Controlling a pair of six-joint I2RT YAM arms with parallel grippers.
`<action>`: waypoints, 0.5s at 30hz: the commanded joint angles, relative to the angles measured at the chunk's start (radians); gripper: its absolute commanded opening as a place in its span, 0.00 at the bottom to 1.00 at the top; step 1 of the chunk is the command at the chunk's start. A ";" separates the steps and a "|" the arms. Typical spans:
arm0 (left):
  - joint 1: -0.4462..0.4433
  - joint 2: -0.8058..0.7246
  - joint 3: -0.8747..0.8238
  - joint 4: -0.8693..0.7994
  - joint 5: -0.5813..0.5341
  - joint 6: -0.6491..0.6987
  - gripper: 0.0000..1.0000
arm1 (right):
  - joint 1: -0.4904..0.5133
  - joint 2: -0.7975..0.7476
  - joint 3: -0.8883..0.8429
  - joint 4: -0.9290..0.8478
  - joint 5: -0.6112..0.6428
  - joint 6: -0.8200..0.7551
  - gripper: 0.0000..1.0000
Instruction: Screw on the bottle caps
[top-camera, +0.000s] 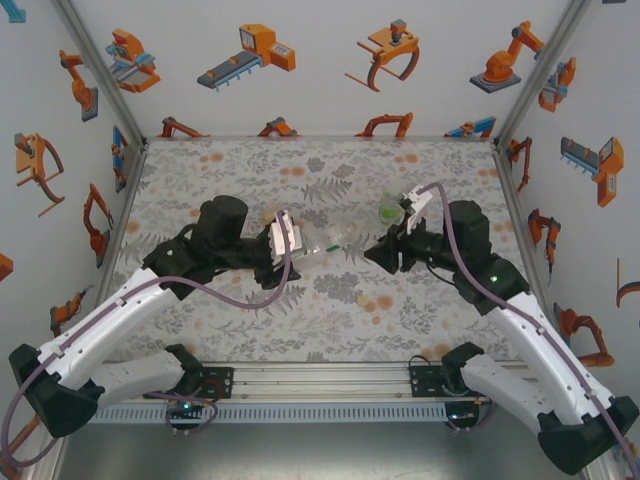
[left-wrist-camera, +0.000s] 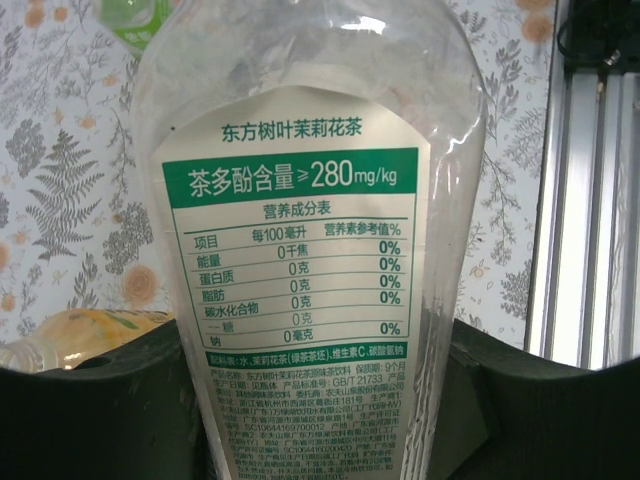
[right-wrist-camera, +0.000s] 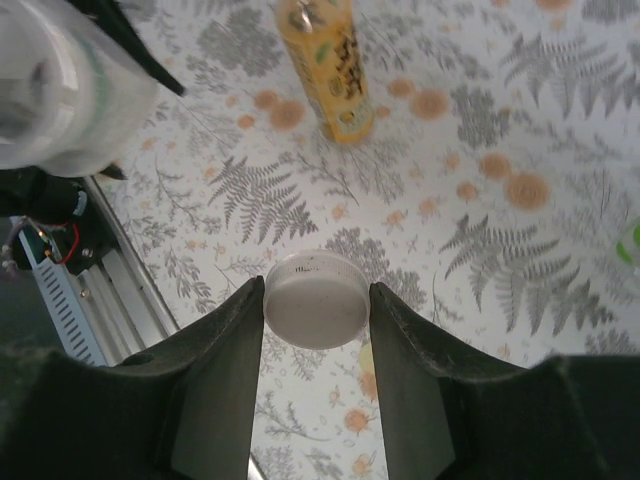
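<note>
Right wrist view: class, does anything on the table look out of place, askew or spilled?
The yellow bottle appears to stand upright on the table. Nothing looks spilled around it.

Clear bottle (top-camera: 328, 240) over floral table (top-camera: 250, 310)

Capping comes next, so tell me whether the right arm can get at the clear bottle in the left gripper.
Probably yes: the right gripper, shut on the white cap, hangs close to the clear bottle in the left gripper, and nothing stands between them.
</note>
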 joint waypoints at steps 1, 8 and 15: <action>-0.016 -0.036 -0.014 -0.019 0.018 0.111 0.34 | -0.005 -0.033 0.022 0.016 -0.153 -0.154 0.26; -0.021 -0.038 -0.019 -0.023 -0.008 0.127 0.25 | -0.003 -0.065 0.084 -0.064 -0.307 -0.316 0.27; -0.027 -0.038 -0.031 -0.038 0.011 0.141 0.20 | -0.003 -0.094 0.104 -0.070 -0.390 -0.467 0.27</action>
